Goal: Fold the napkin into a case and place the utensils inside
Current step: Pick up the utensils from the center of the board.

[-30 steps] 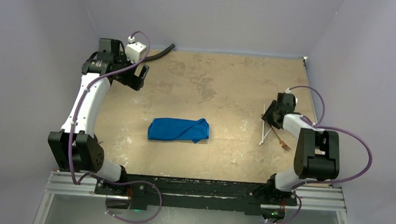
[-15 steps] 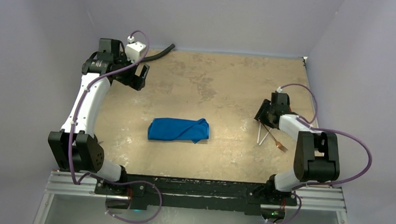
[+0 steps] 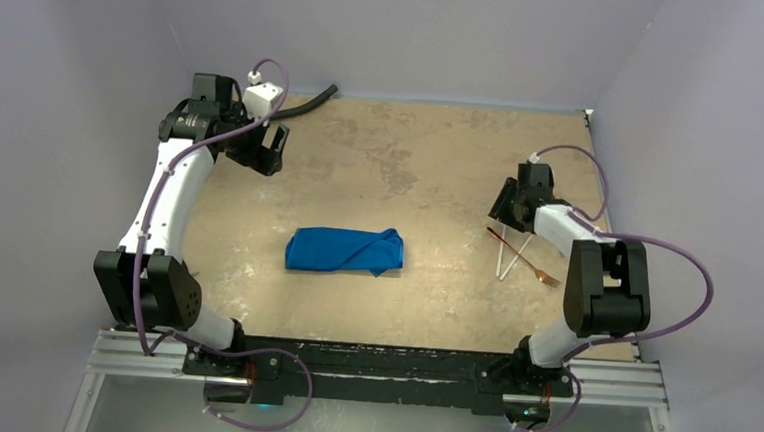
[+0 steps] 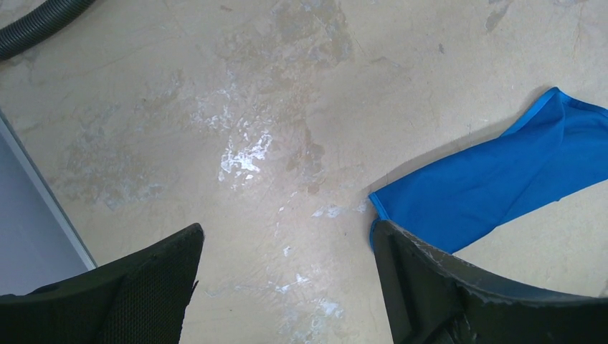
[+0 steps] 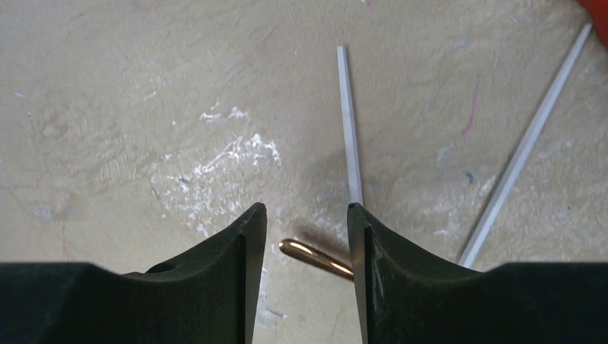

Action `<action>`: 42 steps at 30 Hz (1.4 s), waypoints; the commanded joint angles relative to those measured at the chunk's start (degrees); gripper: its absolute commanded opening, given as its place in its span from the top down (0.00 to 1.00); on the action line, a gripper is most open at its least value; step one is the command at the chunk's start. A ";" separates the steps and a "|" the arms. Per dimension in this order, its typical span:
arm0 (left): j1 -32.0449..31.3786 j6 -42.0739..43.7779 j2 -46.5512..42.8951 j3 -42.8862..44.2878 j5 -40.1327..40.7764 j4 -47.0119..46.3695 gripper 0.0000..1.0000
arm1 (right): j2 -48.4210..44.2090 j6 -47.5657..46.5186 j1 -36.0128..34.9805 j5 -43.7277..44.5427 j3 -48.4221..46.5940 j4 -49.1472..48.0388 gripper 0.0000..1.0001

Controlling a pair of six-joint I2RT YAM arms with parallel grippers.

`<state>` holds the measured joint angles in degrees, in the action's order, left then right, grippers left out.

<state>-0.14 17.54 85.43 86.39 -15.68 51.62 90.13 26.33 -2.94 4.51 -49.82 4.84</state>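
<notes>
Napkin (image 3: 346, 250) lies mid-tabletop (image 3: 412, 158), folded into an oblong case; folding looks done. Utensils (image 3: 518, 254) lie crossed near the right edge, well apart from the cloth, none inside: loading remains. Right gripper (image 5: 307, 215) hovers over them, jaws part-spread astride a copper handle tip (image 5: 315, 258), not pinching. Left gripper (image 4: 287, 236) spread, empty, far-left near black hose (image 3: 305, 101). Nothing lies between utensils and cloth

No text, label, brand, number or sign can be read in any view.
</notes>
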 commanded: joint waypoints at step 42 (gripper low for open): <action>0.10 -5.54 2.41 4.16 -7.61 -0.22 0.10 | 9.48 2.04 -1.78 7.00 -3.68 -2.56 1.00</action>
<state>-0.14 14.81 87.13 88.05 -19.81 51.99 97.30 25.45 -3.27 12.56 -52.40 2.85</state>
